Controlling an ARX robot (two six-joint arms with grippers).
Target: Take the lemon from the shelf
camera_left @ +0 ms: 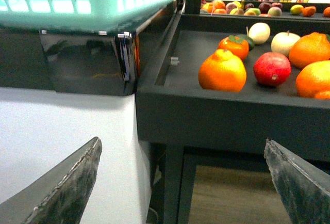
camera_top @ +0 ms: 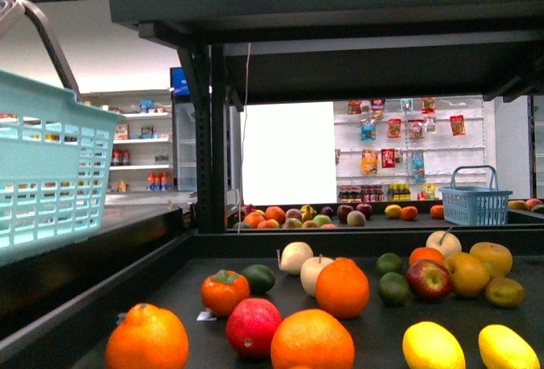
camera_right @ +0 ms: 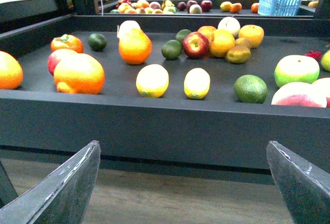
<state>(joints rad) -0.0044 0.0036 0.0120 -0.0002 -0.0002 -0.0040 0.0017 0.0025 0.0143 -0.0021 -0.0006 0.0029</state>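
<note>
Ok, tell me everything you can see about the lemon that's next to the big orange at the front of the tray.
The lemon is a smooth, bright yellow oval with a slightly glossy skin, no stem and a small dark tip at its lower end. It looks whole and unmarked. It rests near the front edge of the dark flat tray of the shelf, between the big orange and a second lemon, with a gap on both sides. Only the tray touches it.

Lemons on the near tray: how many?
2. Both lie near the front edge of the shelf, apart: first lemon beside the big orange, second lemon further right. Others may be hidden.
</note>
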